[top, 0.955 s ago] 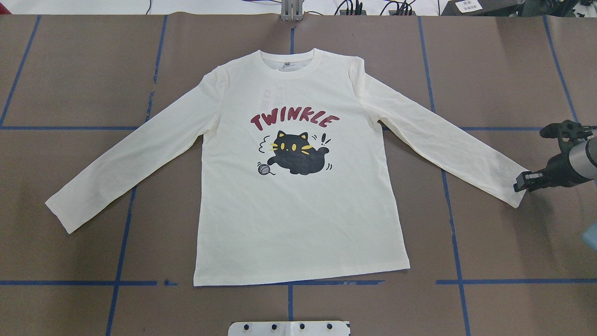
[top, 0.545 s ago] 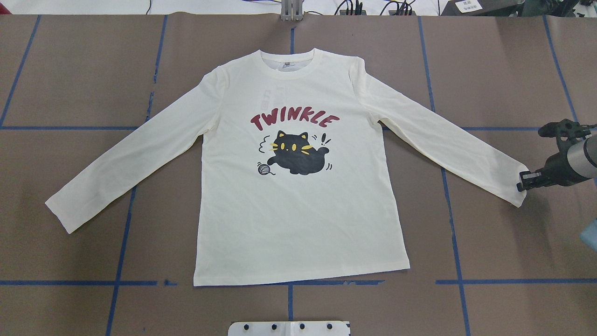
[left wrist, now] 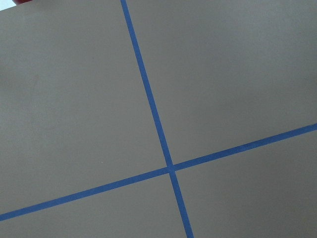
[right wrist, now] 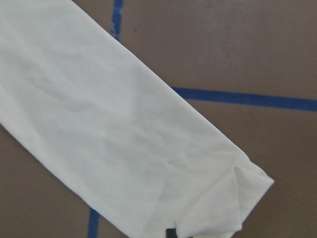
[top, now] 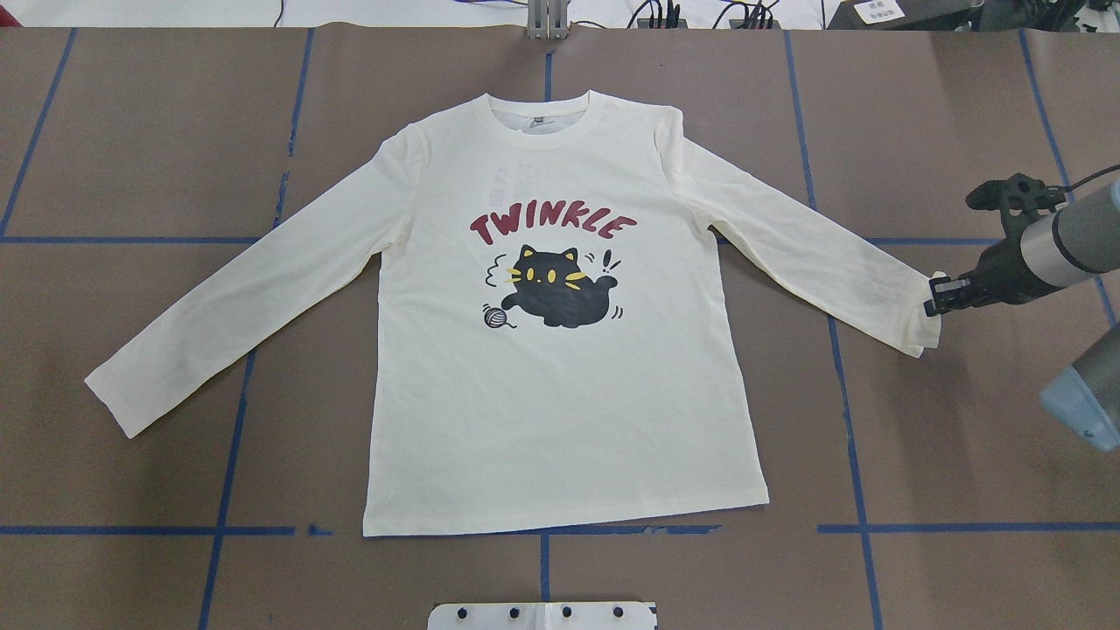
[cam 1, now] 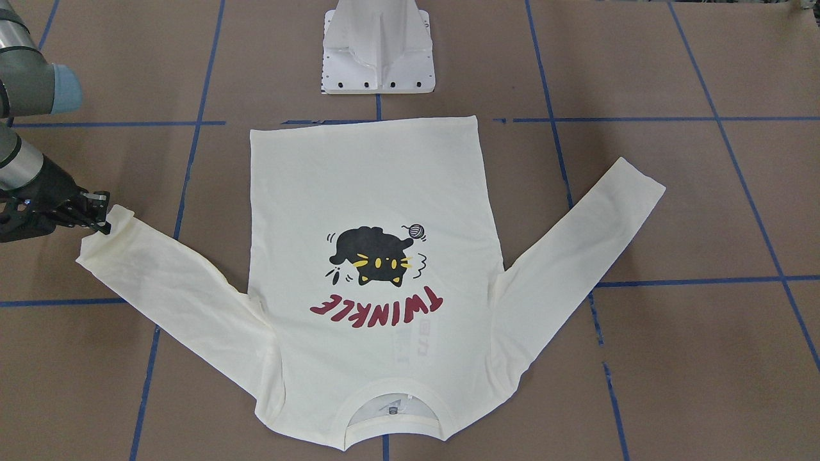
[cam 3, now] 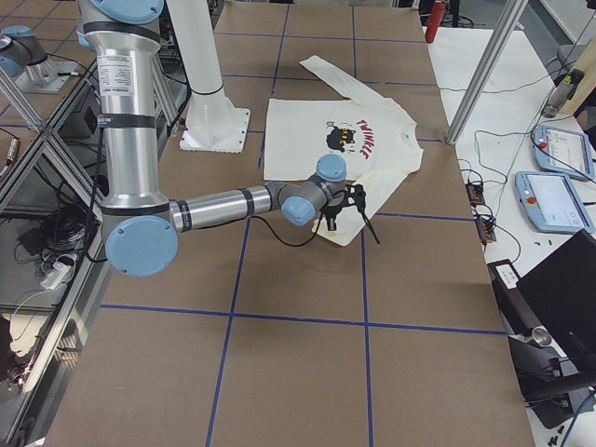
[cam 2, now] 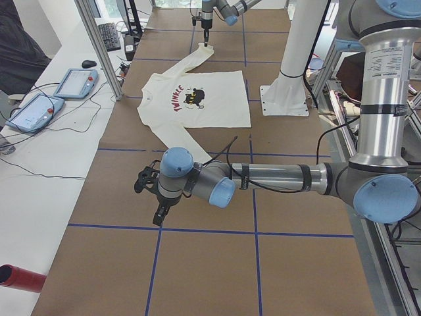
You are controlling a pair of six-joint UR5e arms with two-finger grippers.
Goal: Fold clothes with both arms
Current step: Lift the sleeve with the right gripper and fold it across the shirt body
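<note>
Cream T-shirt (top: 560,350) lies flat and print-up on the brown paper desk (top: 157,131). Its hem is toward the white pedestal base (cam 1: 378,51), its collar points away, and its sleeves splay sideways. The right gripper (top: 933,301) is pinched onto the soft cuff (right wrist: 233,198); the wrist view shows the cuff creased, the overhead does too. The left gripper (cam 2: 158,217) shows only in the side view, empty, and I can't tell whether it is open or closed.

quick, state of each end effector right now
Left end effector: empty; whether open or closed cannot be told from this side view.
Right end effector: closed on the T-shirt sleeve cuff.
</note>
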